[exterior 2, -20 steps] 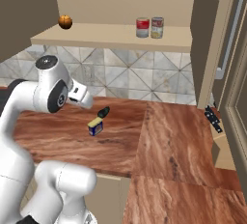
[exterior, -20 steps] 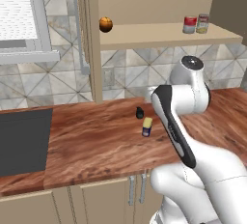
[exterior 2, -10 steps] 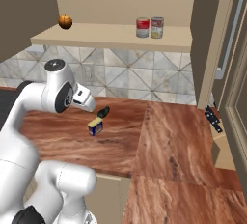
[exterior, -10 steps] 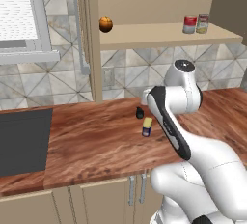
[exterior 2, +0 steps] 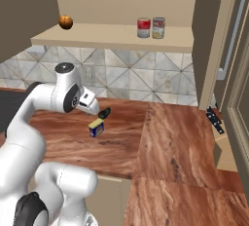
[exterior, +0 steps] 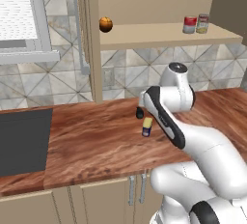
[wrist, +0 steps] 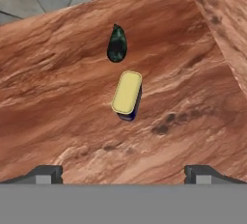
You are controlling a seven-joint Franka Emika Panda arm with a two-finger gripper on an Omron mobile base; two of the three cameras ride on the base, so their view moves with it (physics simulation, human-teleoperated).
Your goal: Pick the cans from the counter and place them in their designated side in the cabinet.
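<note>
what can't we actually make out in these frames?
- Gripper: hand view cuts it at the bottom edge, just the tips show, set wide apart.
- Dark lump beyond the blue can: too blurred to identify.
- Labels on the two shelf cans: too small to read in both base views.

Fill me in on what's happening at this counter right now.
The robot arm is poised over the blue can with the yellow top, which stands on the counter beside a small dark object. Its gripper is open above the can and holds nothing. The red-labelled can is already on the cabinet shelf, next to another can, with a small orange fruit at the shelf's far end.
</note>
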